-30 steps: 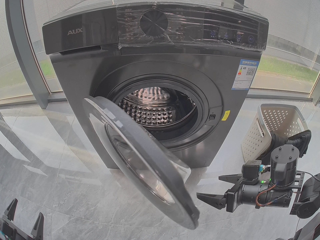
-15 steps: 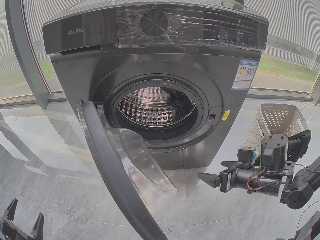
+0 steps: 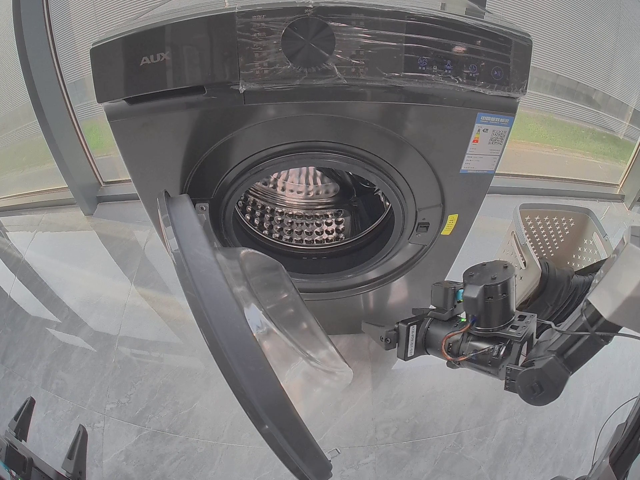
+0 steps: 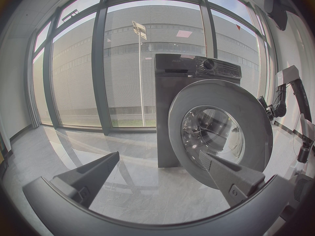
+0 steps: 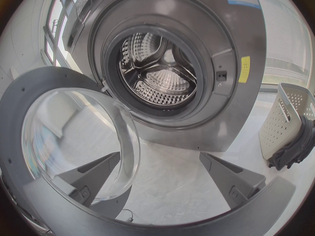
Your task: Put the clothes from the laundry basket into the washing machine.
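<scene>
The grey washing machine (image 3: 307, 121) stands ahead with its round door (image 3: 227, 341) swung wide to the left, so the steel drum (image 3: 310, 208) shows, with no clothes visible in it. A white perforated laundry basket (image 3: 567, 231) sits on the floor to its right, with dark clothes (image 3: 557, 291) draped over its near rim. My right gripper (image 3: 377, 336) hangs open and holds nothing, low in front of the machine's lower right corner, between the door and the basket. In the right wrist view the basket (image 5: 285, 122) and clothes (image 5: 295, 148) lie off to one side. My left gripper (image 3: 53, 416) is open low at the near left.
Glossy grey floor tiles (image 3: 100, 315) spread all around. Tall window frames (image 3: 40, 101) stand behind the machine. The open door's glass bowl (image 3: 287, 321) bulges toward the right gripper. Free floor lies between the door and the basket.
The door has swung from half open to wide open on the left. My right gripper has come down and moved left, closer to the machine's front. The left gripper stays put.
</scene>
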{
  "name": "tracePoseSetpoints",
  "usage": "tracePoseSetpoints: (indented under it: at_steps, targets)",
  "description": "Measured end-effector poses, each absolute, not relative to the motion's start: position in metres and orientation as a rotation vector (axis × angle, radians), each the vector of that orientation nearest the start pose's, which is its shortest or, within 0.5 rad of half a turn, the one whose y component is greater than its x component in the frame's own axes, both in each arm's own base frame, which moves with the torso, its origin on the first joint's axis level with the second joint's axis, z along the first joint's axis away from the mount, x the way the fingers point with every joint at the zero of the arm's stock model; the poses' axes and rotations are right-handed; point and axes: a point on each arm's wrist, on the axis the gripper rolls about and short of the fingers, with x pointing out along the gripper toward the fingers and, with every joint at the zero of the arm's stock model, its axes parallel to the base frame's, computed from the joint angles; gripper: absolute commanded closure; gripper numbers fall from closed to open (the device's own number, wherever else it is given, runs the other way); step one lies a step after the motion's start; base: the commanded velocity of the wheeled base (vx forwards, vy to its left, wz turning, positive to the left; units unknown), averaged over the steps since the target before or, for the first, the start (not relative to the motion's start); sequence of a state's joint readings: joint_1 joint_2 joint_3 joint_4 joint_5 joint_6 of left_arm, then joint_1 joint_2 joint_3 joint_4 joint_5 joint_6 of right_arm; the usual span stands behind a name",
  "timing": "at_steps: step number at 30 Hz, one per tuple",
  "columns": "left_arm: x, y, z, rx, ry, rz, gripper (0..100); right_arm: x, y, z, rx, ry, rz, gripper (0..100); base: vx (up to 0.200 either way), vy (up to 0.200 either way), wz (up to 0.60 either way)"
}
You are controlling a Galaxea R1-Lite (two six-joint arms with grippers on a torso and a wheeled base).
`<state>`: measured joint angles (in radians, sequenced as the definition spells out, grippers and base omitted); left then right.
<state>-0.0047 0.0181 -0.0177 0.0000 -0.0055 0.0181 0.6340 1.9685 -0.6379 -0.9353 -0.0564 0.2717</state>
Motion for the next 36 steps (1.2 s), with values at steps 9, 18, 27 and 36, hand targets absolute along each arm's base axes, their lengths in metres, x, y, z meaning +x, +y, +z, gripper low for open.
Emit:
tracePoseSetpoints:
  at_steps: [9, 18, 27, 36]
  targets:
    - [-0.023, 0.000, 0.081, 0.019, 0.000, -0.011, 0, 0.269, 0.218, 0.065, 0.104, 0.472, 0.556, 0, 0.000, 0.000, 0.00]
    - [-0.023, 0.000, 0.081, 0.020, 0.000, -0.011, 0, 0.260, 0.234, 0.061, 0.105, 0.458, 0.615, 0, 0.000, 0.000, 0.00]
    - [-0.023, 0.000, 0.081, 0.020, 0.000, -0.011, 0, 0.272, 0.242, 0.062, 0.115, 0.436, 0.641, 0, -0.089, 0.000, 0.00]
    - [-0.023, 0.000, 0.081, 0.020, 0.000, -0.011, 0, 0.287, 0.261, 0.067, 0.108, 0.453, 0.660, 0, -0.111, 0.000, 0.00]
